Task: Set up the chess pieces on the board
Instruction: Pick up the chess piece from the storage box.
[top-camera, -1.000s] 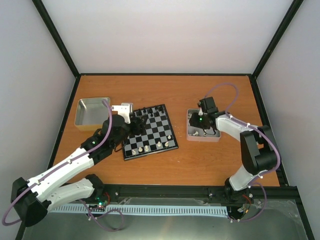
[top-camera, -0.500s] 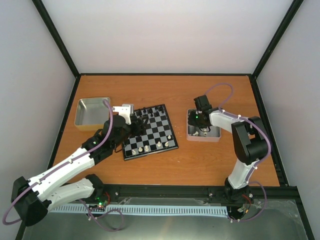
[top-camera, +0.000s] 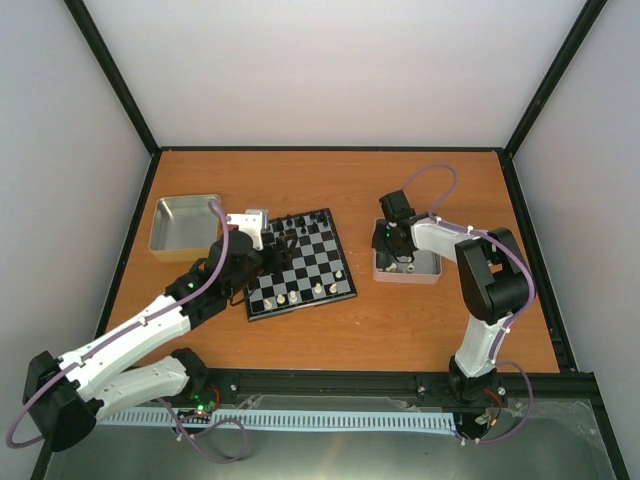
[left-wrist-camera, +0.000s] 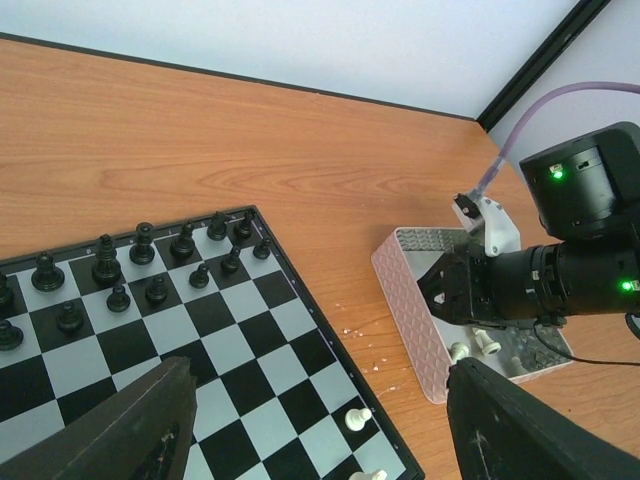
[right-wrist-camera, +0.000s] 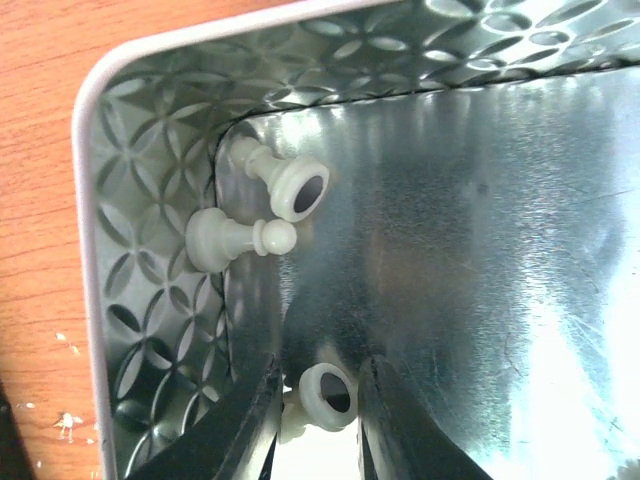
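The right gripper (right-wrist-camera: 319, 372) is down inside a silver tray (right-wrist-camera: 92, 210). Its two fingers (right-wrist-camera: 240, 420) are drawn in close on either side of a cream-white pawn (right-wrist-camera: 322, 398) lying on its side on the tray floor. The gap looks hardly wider than the pawn itself, but I cannot tell whether the pads actually pinch it. Just past the fingertips, in the tray's corner, two more white pieces (right-wrist-camera: 292, 188) lie toppled against the patterned wall. The tray sits on the right half of the tabletop (top-camera: 400, 330), near the right edge of the board (top-camera: 300, 268) but not touching it. Over the board's left side hangs the left gripper (left-wrist-camera: 320, 368), jaws spread wide with nothing between them. A few white chess pieces (top-camera: 317, 289) stand along the board's near edge, and black pieces (left-wrist-camera: 140, 262) fill the rows at its far edge. A second tray (top-camera: 183, 222) lies near the tabletop's far left corner.
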